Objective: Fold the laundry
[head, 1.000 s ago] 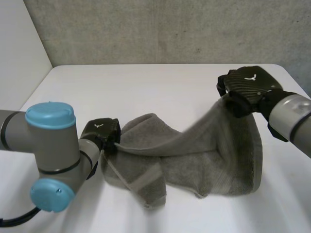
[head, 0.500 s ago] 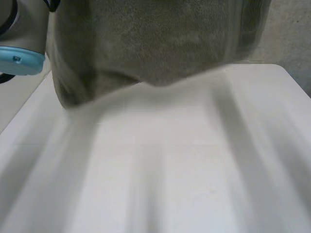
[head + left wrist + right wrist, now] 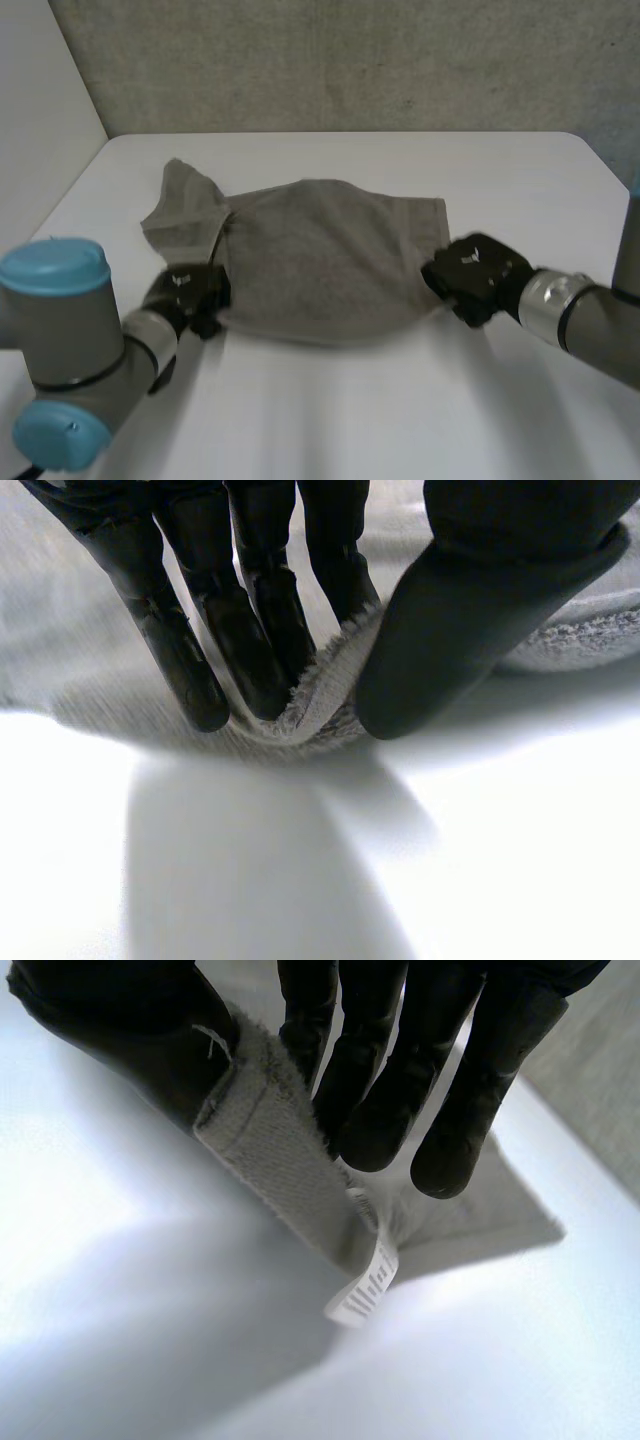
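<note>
A grey towel [image 3: 320, 260] lies spread on the white table [image 3: 350, 420], with one corner folded up at its far left. My left hand [image 3: 187, 295] holds the near left corner; in the left wrist view the fingers [image 3: 250, 630] and thumb pinch the towel's hem [image 3: 325, 685] between them. My right hand [image 3: 472, 275] holds the near right corner. In the right wrist view the thumb and fingers [image 3: 400, 1080] clamp the towel's edge [image 3: 280, 1150], and a white label [image 3: 365, 1285] hangs below it.
A grey wall [image 3: 350, 60] stands behind the table's far edge. Bare table lies in front of the towel and to its right. My left arm's joint with its light-blue caps [image 3: 55, 270] stands at the near left.
The towel hung bunched between both hands, was swung up close to the camera, and now lies spread flat on the table. Both hands have come down to the near corners.
</note>
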`<state>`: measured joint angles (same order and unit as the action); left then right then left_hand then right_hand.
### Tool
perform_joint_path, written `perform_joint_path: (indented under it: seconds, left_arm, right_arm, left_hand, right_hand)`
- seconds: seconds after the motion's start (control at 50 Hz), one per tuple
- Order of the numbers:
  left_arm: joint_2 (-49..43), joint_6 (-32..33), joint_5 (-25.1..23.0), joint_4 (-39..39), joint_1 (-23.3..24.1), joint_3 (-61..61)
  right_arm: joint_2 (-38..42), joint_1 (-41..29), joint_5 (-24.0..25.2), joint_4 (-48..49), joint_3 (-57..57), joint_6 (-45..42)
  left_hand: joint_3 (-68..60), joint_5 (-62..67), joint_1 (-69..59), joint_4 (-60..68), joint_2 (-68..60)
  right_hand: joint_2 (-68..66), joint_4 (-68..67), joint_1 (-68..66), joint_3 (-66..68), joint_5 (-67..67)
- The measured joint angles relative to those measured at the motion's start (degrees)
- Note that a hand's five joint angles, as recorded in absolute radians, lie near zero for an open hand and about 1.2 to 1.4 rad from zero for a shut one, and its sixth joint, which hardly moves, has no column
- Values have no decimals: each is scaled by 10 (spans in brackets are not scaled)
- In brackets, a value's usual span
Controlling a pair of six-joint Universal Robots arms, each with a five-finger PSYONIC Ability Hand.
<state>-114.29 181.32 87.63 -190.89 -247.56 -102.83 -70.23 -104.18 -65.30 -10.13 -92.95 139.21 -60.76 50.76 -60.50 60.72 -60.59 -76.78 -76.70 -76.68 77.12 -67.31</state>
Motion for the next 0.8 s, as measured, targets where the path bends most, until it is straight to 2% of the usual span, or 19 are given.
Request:
perform_joint_path:
  seconds: [0.08, 0.12, 0.28, 0.46, 0.58, 0.7, 0.8]
  left_arm:
    - [-1, 0, -5, 7, 3, -20]
    - [6, -1, -6, 12, 5, -23]
    - [49, -3, -6, 19, 9, -7]
    - [77, -1, -9, 10, -3, 8]
    - [70, 10, -13, -10, -20, 17]
    - [36, 75, -41, -44, -40, 55]
    - [-18, 167, -102, -41, -47, 136]
  right_arm:
    - [-20, 22, -6, 33, -51, 4]
    - [-35, 36, -7, 58, -74, 16]
    - [-63, 80, -7, 126, -113, 61]
    - [-67, 135, -6, 162, -125, 70]
    - [-62, 147, -5, 170, -126, 65]
    - [-58, 146, -3, 173, -128, 64]
    - [-58, 142, -1, 173, -133, 66]
  left_hand:
    - [96, -99, 101, -98, 103]
    - [203, -213, 207, -210, 208]
    - [377, -380, 373, -377, 375]
    - [441, -442, 436, -439, 438]
    - [447, -449, 442, -446, 445]
    - [447, -449, 442, -446, 445]
    - [445, -445, 441, -445, 443]
  right_hand:
    - [0, 0, 0, 0, 0]
    - [0, 0, 0, 0, 0]
    - [0, 0, 0, 0, 0]
    - [0, 0, 0, 0, 0]
    - [0, 0, 0, 0, 0]
    - [0, 0, 0, 0, 0]
    - [0, 0, 0, 0, 0]
